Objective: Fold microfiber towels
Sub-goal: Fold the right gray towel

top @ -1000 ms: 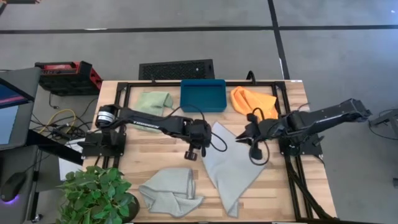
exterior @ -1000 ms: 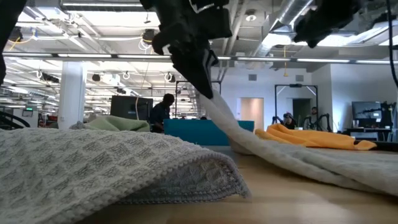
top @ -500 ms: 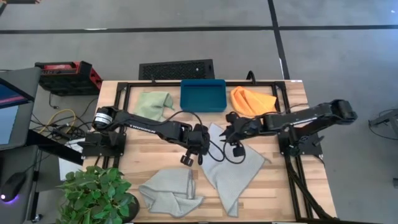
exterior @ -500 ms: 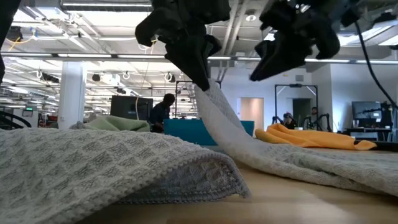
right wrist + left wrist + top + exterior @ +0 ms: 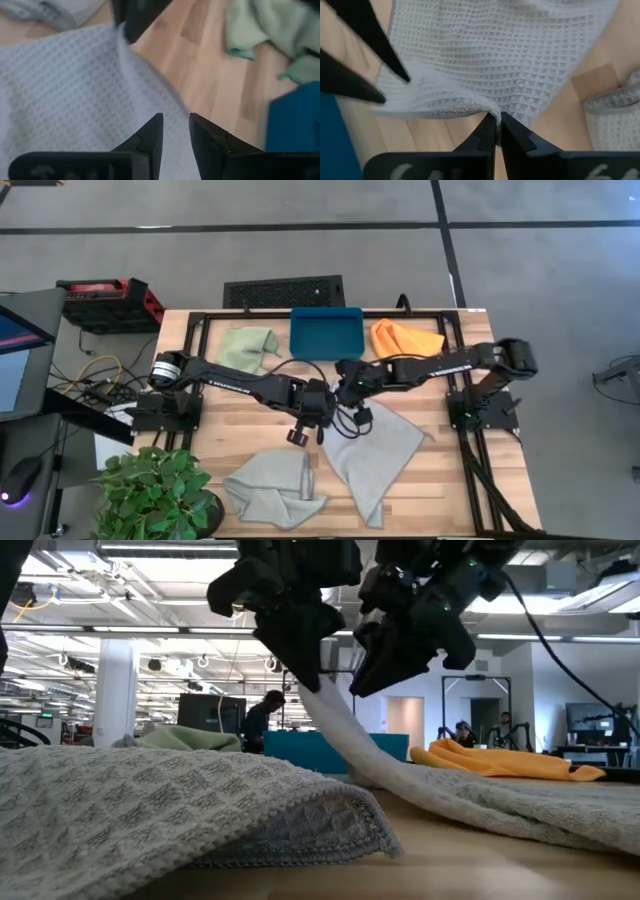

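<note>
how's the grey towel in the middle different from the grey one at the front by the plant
The middle grey towel is spread mostly flat, with one corner pinched and lifted by the left gripper; the front grey towel lies crumpled and bunched, touched by neither gripper. The middle one covers more table. Both are pale grey with a waffle weave.

Two black arms (image 5: 240,376) (looped cables)

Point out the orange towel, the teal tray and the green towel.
orange towel (image 5: 407,340), high view, on its bunched middle.
teal tray (image 5: 326,334), high view, on its flat floor.
green towel (image 5: 246,344), high view, on its crumpled middle.
</note>
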Robot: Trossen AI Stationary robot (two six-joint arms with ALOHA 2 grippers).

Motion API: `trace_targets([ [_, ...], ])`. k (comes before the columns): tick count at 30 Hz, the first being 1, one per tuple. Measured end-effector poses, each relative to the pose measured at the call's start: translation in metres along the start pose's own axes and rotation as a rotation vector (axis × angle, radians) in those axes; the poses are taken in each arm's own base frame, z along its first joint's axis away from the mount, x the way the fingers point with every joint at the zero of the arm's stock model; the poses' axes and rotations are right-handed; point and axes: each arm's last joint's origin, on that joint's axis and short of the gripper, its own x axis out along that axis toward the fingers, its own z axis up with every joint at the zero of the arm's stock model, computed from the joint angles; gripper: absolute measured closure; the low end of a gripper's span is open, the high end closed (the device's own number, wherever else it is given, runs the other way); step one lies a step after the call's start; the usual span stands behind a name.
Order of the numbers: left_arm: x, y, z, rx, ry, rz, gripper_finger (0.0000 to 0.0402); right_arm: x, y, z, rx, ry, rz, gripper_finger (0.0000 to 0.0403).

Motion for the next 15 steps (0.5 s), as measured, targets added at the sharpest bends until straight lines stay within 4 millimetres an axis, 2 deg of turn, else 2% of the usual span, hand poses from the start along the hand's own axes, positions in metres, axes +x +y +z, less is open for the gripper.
trace_targets([
  [6, -0.005, -0.01, -0.002, 0.007, 0.04, -0.013, 0.0399, 0.007, -0.01, -0.005, -0.011, 0.006, 0.069, 0.0286],
  [15, -0.039, -0.021, 0.0, 0.0, -0.039, -0.003, 0.0399, 0.006, -0.02, -0.013, 0.063, 0.033, 0.056, 0.0286],
])
